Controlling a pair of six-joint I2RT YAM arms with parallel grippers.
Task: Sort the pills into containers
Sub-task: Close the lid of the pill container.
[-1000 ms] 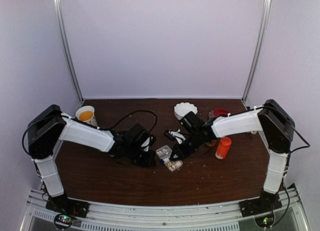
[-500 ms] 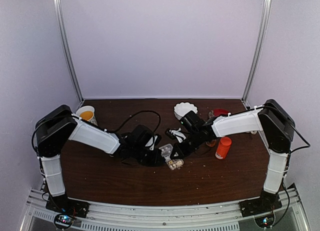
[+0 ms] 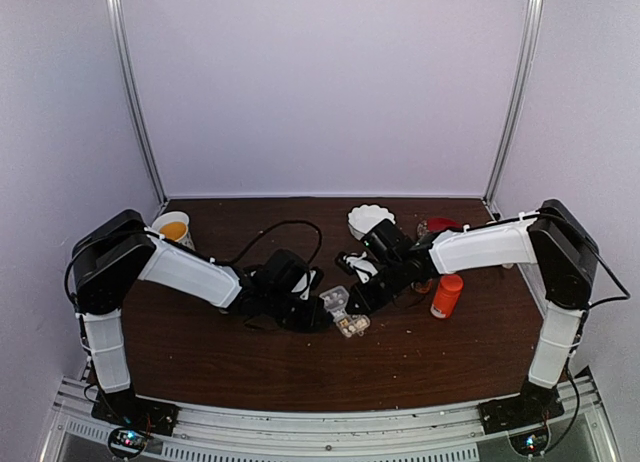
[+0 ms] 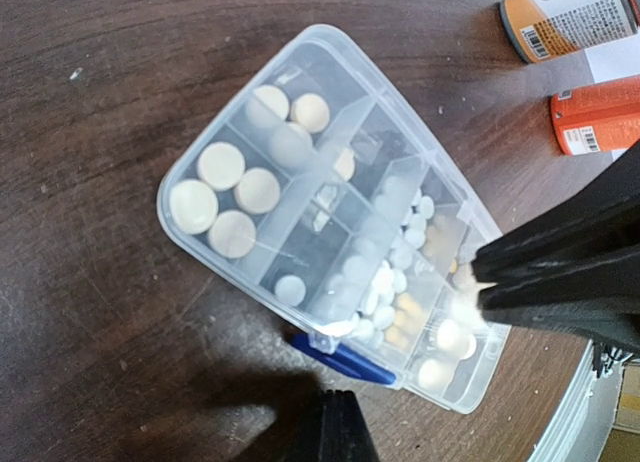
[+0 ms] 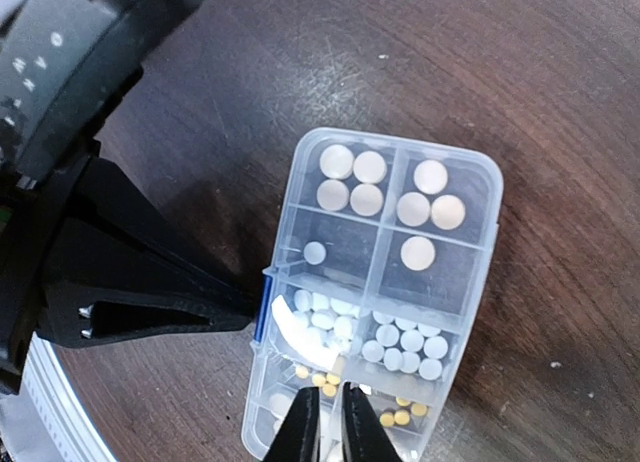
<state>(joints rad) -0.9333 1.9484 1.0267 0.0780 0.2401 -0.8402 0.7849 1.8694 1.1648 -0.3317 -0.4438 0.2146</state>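
Observation:
The clear pill organizer box (image 3: 342,313) lies on the brown table between my two grippers. It shows close up in the left wrist view (image 4: 330,252) and the right wrist view (image 5: 375,292). Its compartments hold large pale tablets (image 5: 350,177), small white tablets (image 5: 400,347) and tiny yellow ones (image 5: 400,417). A blue latch (image 5: 261,304) sits on its long side. My left gripper (image 4: 335,427) is shut, its tip (image 5: 238,307) at the latch. My right gripper (image 5: 325,422) is shut to a thin slit over the box's end, with nothing seen between the fingers.
An orange bottle (image 3: 446,295) stands right of the box, and a second labelled bottle (image 4: 565,17) lies near it. A white fluted dish (image 3: 370,220) and a red object (image 3: 440,225) are behind. A paper cup (image 3: 173,228) stands at the far left.
My left gripper has moved right up to the box's side. The box has shifted and turned slightly. The right gripper has stayed over the box.

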